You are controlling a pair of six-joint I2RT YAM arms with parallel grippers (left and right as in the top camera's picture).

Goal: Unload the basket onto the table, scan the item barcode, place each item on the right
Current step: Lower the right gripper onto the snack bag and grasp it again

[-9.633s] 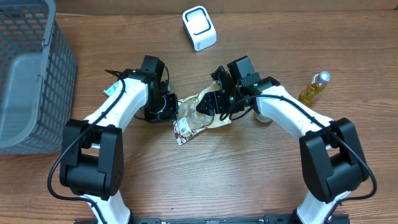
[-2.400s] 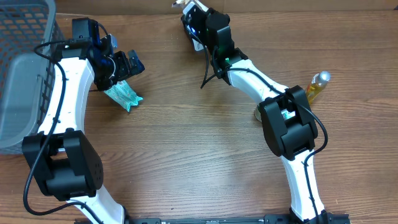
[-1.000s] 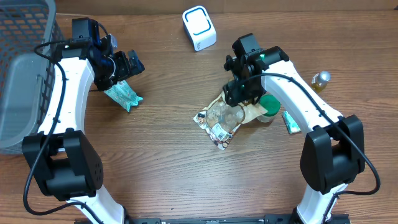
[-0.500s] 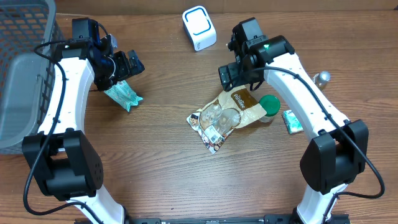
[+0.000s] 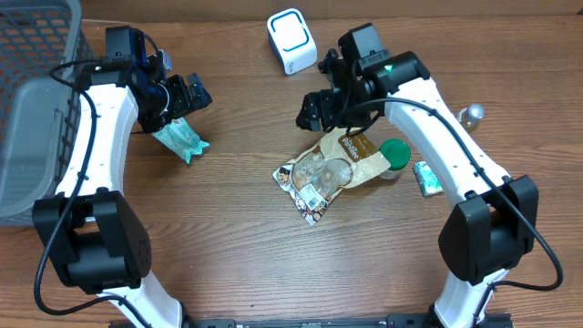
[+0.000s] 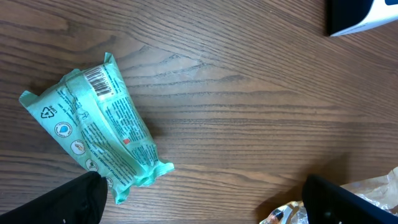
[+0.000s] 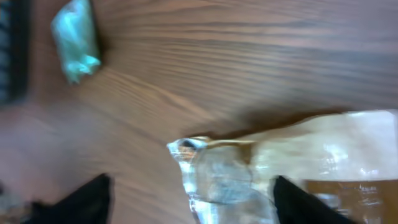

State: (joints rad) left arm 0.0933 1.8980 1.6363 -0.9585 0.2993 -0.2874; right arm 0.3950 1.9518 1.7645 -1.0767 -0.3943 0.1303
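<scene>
A brown and clear snack bag [image 5: 330, 168] lies flat mid-table, a white barcode label [image 5: 316, 192] at its lower end. My right gripper [image 5: 317, 109] hovers open just above the bag's upper left; in the blurred right wrist view the bag [image 7: 298, 165] lies below the spread fingers and nothing is held. The white scanner [image 5: 291, 41] stands at the back. A teal packet [image 5: 182, 138] lies at the left, its barcode [image 6: 99, 79] facing up. My left gripper [image 5: 185, 95] hangs open over it, holding nothing.
A grey mesh basket [image 5: 36, 109] fills the left edge. Right of the bag stand a green-lidded jar [image 5: 394, 155], a small green packet [image 5: 425, 178] and a yellow bottle [image 5: 467, 117]. A corner of the snack bag [image 6: 379, 183] shows in the left wrist view.
My right gripper has left the snack bag and moved up and toward the back. The bag moved a little right and now lies still. The left arm has moved up and to the left.
</scene>
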